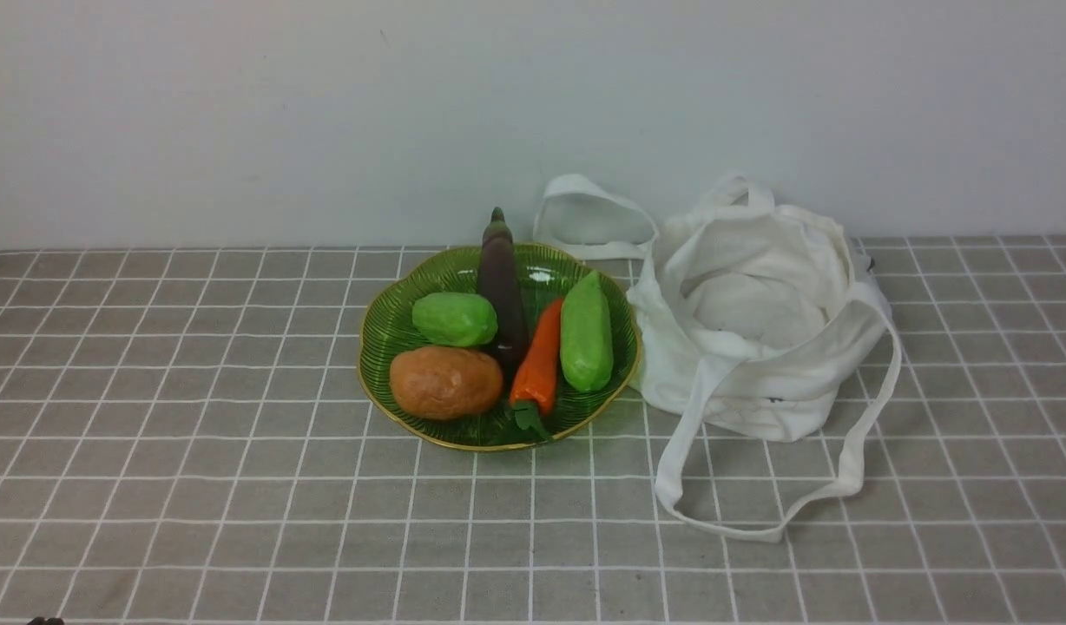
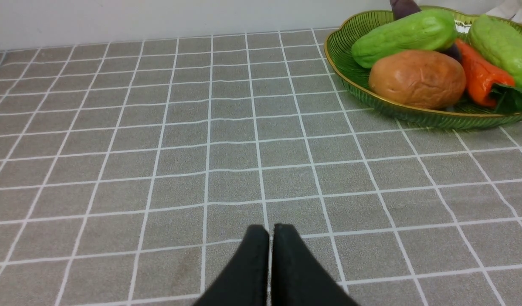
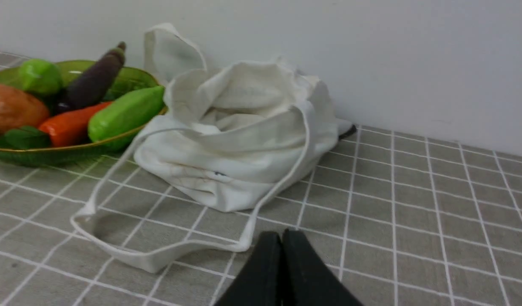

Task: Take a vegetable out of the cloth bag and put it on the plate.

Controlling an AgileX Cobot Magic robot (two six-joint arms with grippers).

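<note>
- Your right tool (image 3: 282, 238) hangs low over the table (image 1: 194, 486), its 2 black fingers pressed together with nothing between them.
- The white cloth bag (image 3: 244, 140) sits directly ahead of that tool, between it and the back wall, with one loose strap (image 3: 159, 250) looped on the table just in front of the tips.
- The bag is slumped and crumpled, its mouth facing up and partly toward you. No vegetable shows inside it from any view, so you cannot tell whether one remains.
- Your left tool (image 2: 270, 242) is likewise closed tight and empty, well apart from the bag, with the green plate (image 2: 341, 55) lying between the 2.
- The right arm is therefore the nearer one for reaching into the bag.
- The plate touches the bag's left side and already carries 5 vegetables: a brown potato (image 1: 446, 382), an orange-red pepper (image 1: 540, 360), a dark eggplant (image 1: 501, 286) and 2 green gourds (image 1: 585, 334).
- Their long axes run mostly front to back, so free room on the plate is scarce.
</note>
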